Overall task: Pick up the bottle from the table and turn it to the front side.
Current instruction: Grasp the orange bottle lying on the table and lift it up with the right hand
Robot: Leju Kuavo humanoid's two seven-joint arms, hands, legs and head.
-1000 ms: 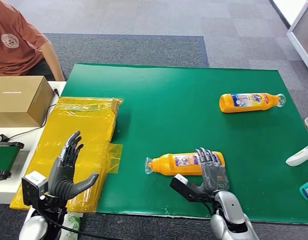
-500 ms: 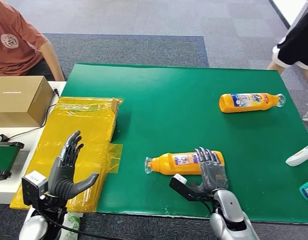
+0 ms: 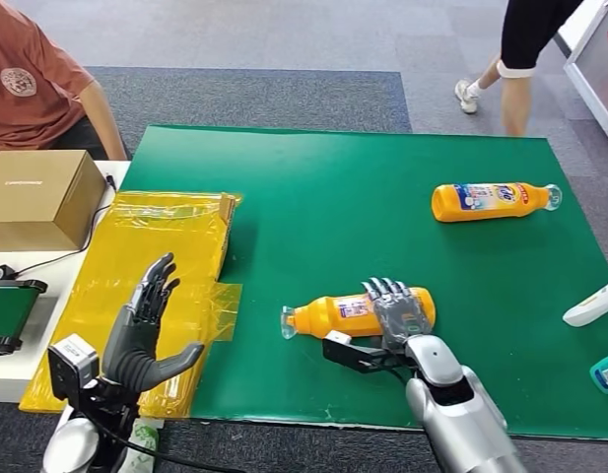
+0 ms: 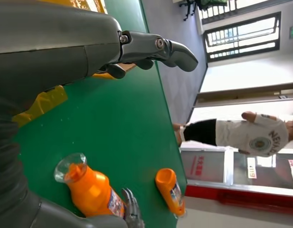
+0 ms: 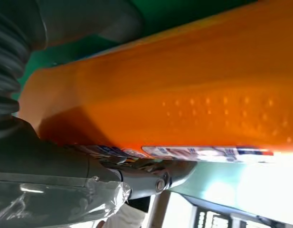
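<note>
Green mat (image 3: pixel 345 207) covers most of the frame, grey carpet behind it, white side table at the left edge. Target bottle (image 3: pixel 338 316) lies on its side at lower centre of the mat, clear cap pointing left, label partly up. Change over the last second: right hand (image 3: pixel 398 313) has pushed further over the bottle's base end, fingers now draped across the body with the thumb underneath on the near side; the bottle has shifted slightly left and up in frame with it. Right wrist view shows orange bottle (image 5: pixel 180 90) pressed right against the palm, fingers (image 5: pixel 159 178) wrapped along the label edge, so I'd call this clamped on the bottle, grasp forming or just made. Whether it's lifted off the mat yet, can't tell. Reads as pick nearly done, rotation not started. Left hand (image 3: pixel 144 330) is raised at lower left, fingers spread, holding nothing; it has drifted a bit right. Second orange bottle (image 3: pixel 494 200) lies at upper right of the mat, well apart, no conflict. Yellow plastic bag (image 3: pixel 167 256) sits at the left over the mat edge, cardboard box (image 3: pixel 40 197) beyond it, a seated person in an orange shirt (image 3: pixel 26 79) at upper left. A person's legs (image 3: pixel 508 79) have come into the upper right, walking past behind the table. Nothing blocks the lift path.
</note>
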